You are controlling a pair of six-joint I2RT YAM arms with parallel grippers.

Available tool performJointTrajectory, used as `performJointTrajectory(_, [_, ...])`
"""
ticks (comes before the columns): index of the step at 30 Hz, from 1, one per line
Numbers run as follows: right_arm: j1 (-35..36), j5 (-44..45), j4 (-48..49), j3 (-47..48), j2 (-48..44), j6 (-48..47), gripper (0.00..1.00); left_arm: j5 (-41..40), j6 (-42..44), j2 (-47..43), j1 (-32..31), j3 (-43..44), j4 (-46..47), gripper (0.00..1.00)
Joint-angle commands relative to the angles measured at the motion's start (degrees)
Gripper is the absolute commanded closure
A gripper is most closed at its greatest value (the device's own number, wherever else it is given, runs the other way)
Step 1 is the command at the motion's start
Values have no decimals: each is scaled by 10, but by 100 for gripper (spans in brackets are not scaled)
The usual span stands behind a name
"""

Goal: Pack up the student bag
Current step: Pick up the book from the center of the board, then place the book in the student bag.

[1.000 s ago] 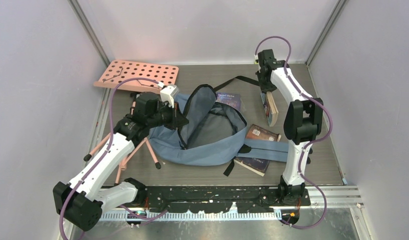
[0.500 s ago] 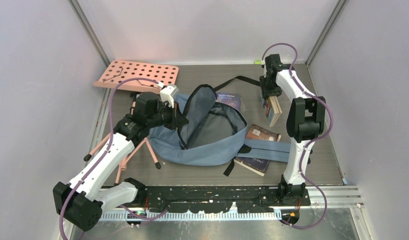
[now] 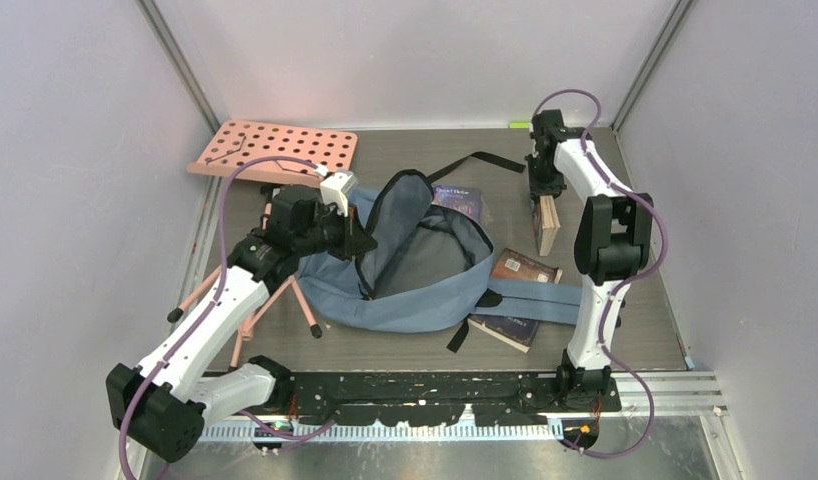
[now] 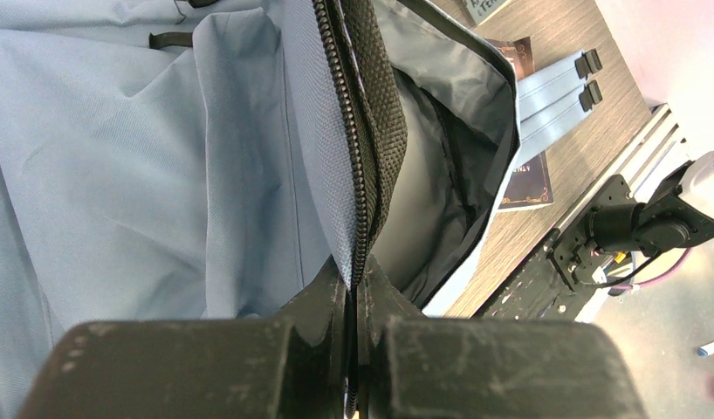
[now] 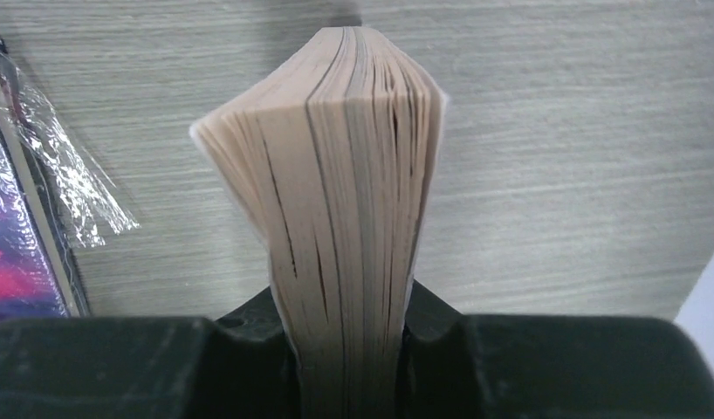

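Far left, a flat pink pegboard (image 3: 275,150) drilled with round holes lies by the back wall, and nearer us a pink-legged frame (image 3: 303,305) with black feet sprawls under the left arm. Now the left gripper (image 3: 361,243): jaws pressed tight together, pinching the black zipper edge (image 4: 358,131) of the student bag (image 3: 415,285), the big soft blue-grey fabric backpack. On the left wrist view its fingers (image 4: 323,301) clamp right on the zipper teeth, and the grey lining gapes beyond. The bag lies mid-table between the two arms on the grey wood-grain table (image 3: 645,310), its main mouth unzipped and wide open, its padded blue shoulder straps (image 3: 535,298) running off to the right. A dark purple-covered book (image 3: 461,200) peeks out just past the bag's far rim. A brown-covered book (image 3: 525,268) and a dark book (image 3: 505,328) sit at the near right, touching the straps. Over at the far right, the right gripper (image 3: 542,195) nips a thick tan-paged paperback (image 3: 546,225) by one end, the book up on edge with its pages fanning slightly away from the jaws. Whether it touches the tabletop, I cannot tell.
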Motion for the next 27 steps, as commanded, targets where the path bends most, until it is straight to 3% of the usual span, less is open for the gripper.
performJointTrajectory(1, [-3,43,-54,75,-109,60,100,15,3,-22,6,-6,36,100])
performJointTrajectory(6, [-1,-64,-47,67,-219,146,99,30,2,-25,6,-12,47,100])
performJointTrajectory(11, [14,-178,107,-123,-347,336,99,56,2,-22,6,-15,61,100])
performJointTrajectory(13, [34,-184,231,-204,-398,409,99,58,2,-18,6,-15,59,100])
performJointTrajectory(17, [96,-163,364,-307,-452,516,100,66,1,-18,6,-17,64,100])
performJointTrajectory(27, [253,-84,470,-399,-410,630,100,73,1,-28,6,-23,75,100])
